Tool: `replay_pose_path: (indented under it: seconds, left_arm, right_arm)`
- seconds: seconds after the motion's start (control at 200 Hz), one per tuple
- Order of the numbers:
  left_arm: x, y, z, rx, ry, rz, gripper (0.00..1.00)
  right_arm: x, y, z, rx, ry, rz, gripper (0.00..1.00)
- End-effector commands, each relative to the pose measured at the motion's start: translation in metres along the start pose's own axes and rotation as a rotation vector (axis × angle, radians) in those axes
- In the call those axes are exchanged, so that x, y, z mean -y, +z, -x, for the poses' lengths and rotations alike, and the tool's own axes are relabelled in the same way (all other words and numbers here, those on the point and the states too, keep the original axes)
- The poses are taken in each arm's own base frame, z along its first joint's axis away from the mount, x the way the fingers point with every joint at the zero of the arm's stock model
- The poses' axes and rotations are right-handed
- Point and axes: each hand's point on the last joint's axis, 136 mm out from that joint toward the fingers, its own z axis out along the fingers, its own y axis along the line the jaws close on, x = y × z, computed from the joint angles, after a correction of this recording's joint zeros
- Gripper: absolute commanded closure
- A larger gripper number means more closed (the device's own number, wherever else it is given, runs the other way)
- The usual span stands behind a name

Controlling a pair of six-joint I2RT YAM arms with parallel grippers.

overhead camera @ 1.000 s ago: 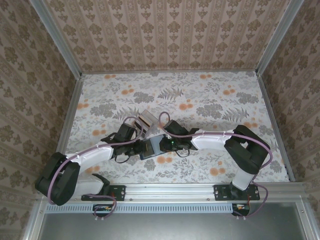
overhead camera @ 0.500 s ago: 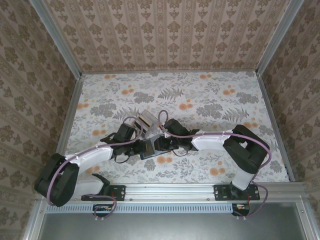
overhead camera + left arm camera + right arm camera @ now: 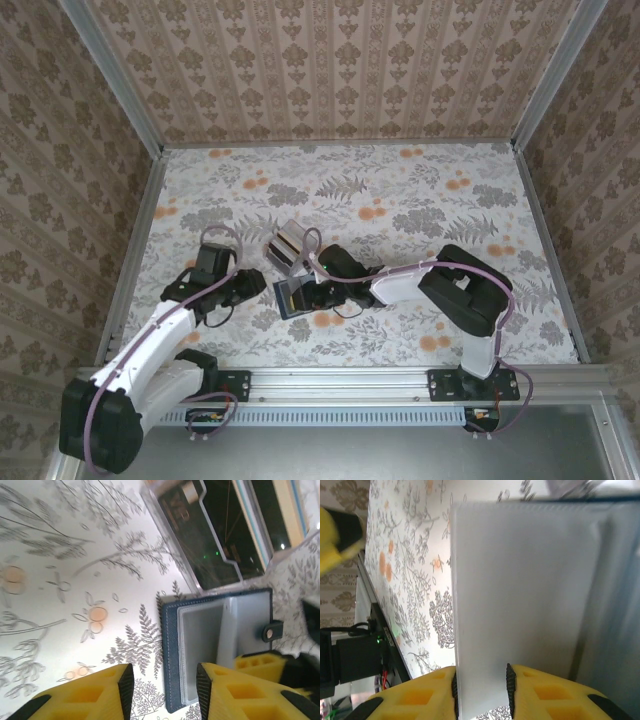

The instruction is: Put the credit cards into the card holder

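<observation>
The card holder [image 3: 287, 298] is a dark blue wallet lying open on the table, with clear pockets [image 3: 200, 640] inside. My right gripper [image 3: 307, 294] is at the holder. Its pads [image 3: 509, 687] are both on the right side of a whitish pocket leaf [image 3: 520, 580], which stands up from the holder [image 3: 227, 630]. My left gripper [image 3: 162, 680] is open and holds nothing. It hovers just left of the holder [image 3: 250, 284]. The credit cards [image 3: 288, 240] stand edge-on as whitish and tan stripes [image 3: 289, 507] in a clear box behind the holder.
The clear box [image 3: 200, 545] stands right behind the holder and leans toward it. Metal rails [image 3: 140, 240] and patterned walls close in the floral table. A lot of bare tabletop lies at the back [image 3: 420, 190] and right.
My left gripper let go of the holder, opened, and drew back to the left. My right arm reached further left, and the holder stayed where it was.
</observation>
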Motion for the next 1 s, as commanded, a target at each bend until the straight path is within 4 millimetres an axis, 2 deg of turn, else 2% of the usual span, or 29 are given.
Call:
replay_pose_path:
  seconds: [0.0, 0.115, 0.225, 0.465, 0.545, 0.57, 0.62, 0.67, 0.69, 0.745, 0.76, 0.81, 0.905, 0.995]
  left_arm:
    - [0.008, -0.024, 0.018, 0.037, 0.029, 0.011, 0.59]
    - [0.025, -0.033, 0.04, 0.067, 0.051, -0.001, 0.57]
    - [0.039, -0.028, 0.059, 0.072, 0.057, -0.01, 0.55]
    - [0.062, 0.001, 0.088, 0.045, 0.11, 0.052, 0.49]
    - [0.069, 0.014, 0.094, 0.026, 0.113, 0.073, 0.48]
    - [0.071, 0.017, 0.096, 0.022, 0.113, 0.08, 0.47]
    - [0.071, 0.024, 0.098, 0.019, 0.104, 0.099, 0.46]
    - [0.069, 0.029, 0.099, 0.017, 0.081, 0.114, 0.44]
    - [0.068, 0.031, 0.099, 0.016, 0.071, 0.121, 0.43]
    - [0.061, 0.034, 0.098, 0.023, 0.039, 0.145, 0.43]
    - [0.058, 0.035, 0.098, 0.027, 0.029, 0.153, 0.43]
    - [0.05, 0.038, 0.098, 0.039, 0.0, 0.175, 0.43]
    - [0.034, 0.037, 0.096, 0.044, -0.081, 0.198, 0.45]
    - [0.023, 0.031, 0.093, 0.062, -0.126, 0.19, 0.45]
  right_arm:
    - [-0.025, -0.003, 0.011, 0.021, -0.056, 0.082, 0.64]
    - [-0.032, -0.031, 0.02, 0.115, -0.104, 0.066, 0.56]
    - [-0.023, -0.062, 0.026, 0.166, -0.178, -0.051, 0.49]
    - [0.015, -0.125, 0.045, 0.264, -0.267, -0.391, 0.44]
    - [0.024, -0.141, 0.052, 0.305, -0.27, -0.461, 0.4]
    - [0.019, -0.152, 0.059, 0.345, -0.274, -0.464, 0.39]
    - [0.022, -0.16, 0.066, 0.375, -0.275, -0.481, 0.35]
    - [0.023, -0.166, 0.075, 0.396, -0.272, -0.487, 0.25]
    - [0.024, -0.167, 0.079, 0.399, -0.271, -0.487, 0.24]
    - [0.021, -0.171, 0.091, 0.401, -0.285, -0.478, 0.25]
    - [0.028, -0.166, 0.092, 0.377, -0.279, -0.488, 0.26]
    - [0.033, -0.163, 0.102, 0.343, -0.273, -0.488, 0.31]
    - [0.036, -0.145, 0.121, 0.28, -0.277, -0.467, 0.37]
    - [0.037, -0.125, 0.138, 0.223, -0.31, -0.466, 0.38]
